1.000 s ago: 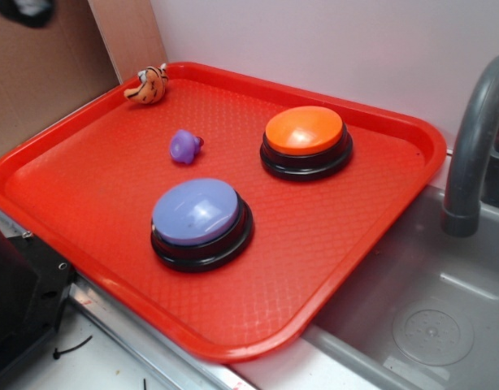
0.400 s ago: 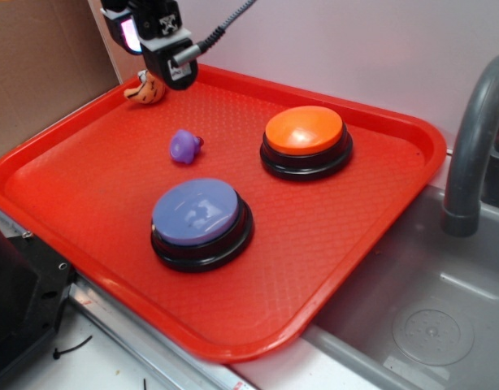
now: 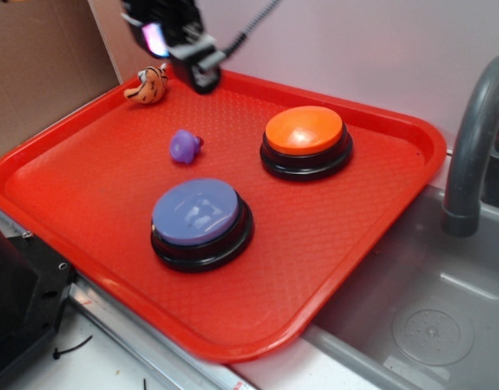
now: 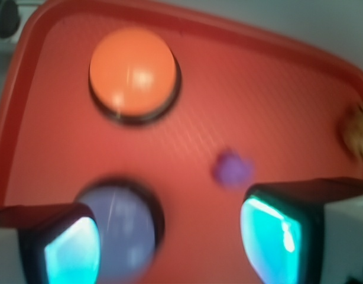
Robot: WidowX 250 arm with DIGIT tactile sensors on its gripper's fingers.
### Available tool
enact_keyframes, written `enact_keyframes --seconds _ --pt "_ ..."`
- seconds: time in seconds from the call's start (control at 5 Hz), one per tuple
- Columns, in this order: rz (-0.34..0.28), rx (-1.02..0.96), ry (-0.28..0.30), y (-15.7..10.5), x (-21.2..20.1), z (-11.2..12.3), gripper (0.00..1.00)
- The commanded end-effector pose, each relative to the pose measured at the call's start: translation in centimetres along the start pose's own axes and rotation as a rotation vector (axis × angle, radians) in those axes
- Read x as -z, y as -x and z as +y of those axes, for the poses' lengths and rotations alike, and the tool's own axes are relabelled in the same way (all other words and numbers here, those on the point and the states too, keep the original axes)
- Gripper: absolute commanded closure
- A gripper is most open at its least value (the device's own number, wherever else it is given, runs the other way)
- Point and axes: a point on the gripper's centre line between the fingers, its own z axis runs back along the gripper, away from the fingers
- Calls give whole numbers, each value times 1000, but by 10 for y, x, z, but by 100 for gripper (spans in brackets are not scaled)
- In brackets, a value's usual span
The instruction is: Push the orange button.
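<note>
The orange button (image 3: pixel 305 130) stands on a black ring base at the back right of the red tray (image 3: pixel 79 175). In the wrist view, the orange button (image 4: pixel 132 71) lies far ahead at the upper left. My gripper (image 3: pixel 184 53) hangs high over the tray's back left edge, well to the left of the orange button and apart from it. In the wrist view my gripper (image 4: pixel 169 236) is open, its two teal-lit fingers wide apart with nothing between them.
A lavender-blue button (image 3: pixel 197 213) sits at the tray's front. A small purple toy (image 3: pixel 185 146) lies between it and a striped tiger toy (image 3: pixel 147 85) in the back left corner. A grey sink (image 3: pixel 428 317) and faucet (image 3: pixel 473 146) stand to the right.
My gripper came into the exterior view from the upper left and has shifted right along the tray's back edge. The buttons and toys have not moved.
</note>
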Motion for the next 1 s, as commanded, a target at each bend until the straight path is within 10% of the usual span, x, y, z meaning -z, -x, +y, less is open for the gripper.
enact_keyframes --seconds 0.0,0.8 --pt "-178 -113 -22 -49 21 -4 0" --pt "-92 -13 14 -67 46 -1 0"
